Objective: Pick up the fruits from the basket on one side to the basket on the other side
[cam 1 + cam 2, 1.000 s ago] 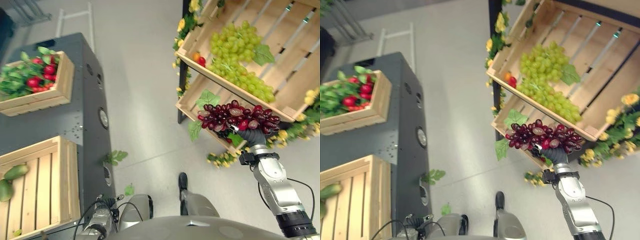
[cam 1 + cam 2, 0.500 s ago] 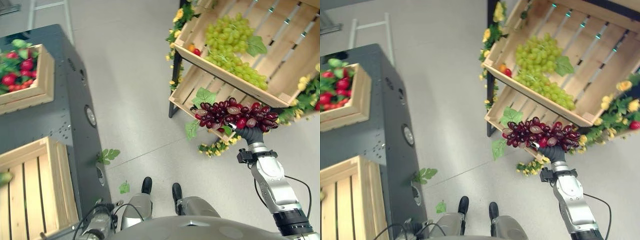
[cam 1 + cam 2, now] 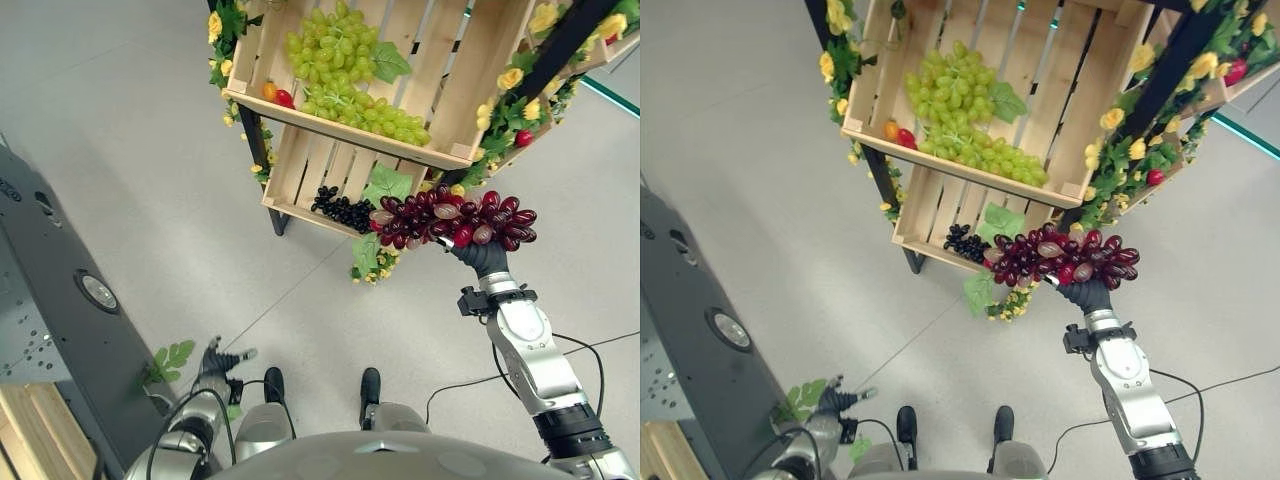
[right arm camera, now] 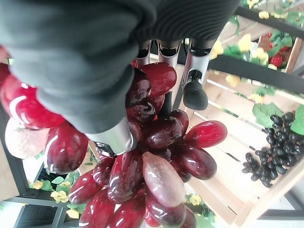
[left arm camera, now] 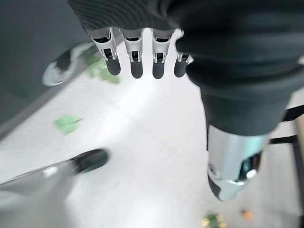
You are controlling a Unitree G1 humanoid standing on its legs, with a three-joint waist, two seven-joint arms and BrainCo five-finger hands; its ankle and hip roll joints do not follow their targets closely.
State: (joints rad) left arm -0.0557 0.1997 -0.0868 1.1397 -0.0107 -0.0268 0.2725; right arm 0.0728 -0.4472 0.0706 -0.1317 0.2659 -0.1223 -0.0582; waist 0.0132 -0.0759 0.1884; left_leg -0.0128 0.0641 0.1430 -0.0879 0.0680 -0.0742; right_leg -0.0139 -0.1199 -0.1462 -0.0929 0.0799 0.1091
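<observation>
My right hand (image 3: pixel 484 256) has its fingers (image 4: pixel 195 90) curled around a bunch of dark red grapes (image 3: pixel 452 219), holding it in the air in front of the wooden crate shelf (image 3: pixel 350 135), just beside the lower crate (image 3: pixel 300 180) where a small cluster of black grapes (image 3: pixel 340 208) lies. The upper crate (image 3: pixel 970 175) above holds green grapes (image 3: pixel 965 110) and a couple of small red and orange fruits (image 3: pixel 897 133) at its near corner. My left hand (image 3: pixel 215 362) hangs low beside the dark desk (image 3: pixel 60 320), its fingers (image 5: pixel 123 59) straight and released, holding nothing.
</observation>
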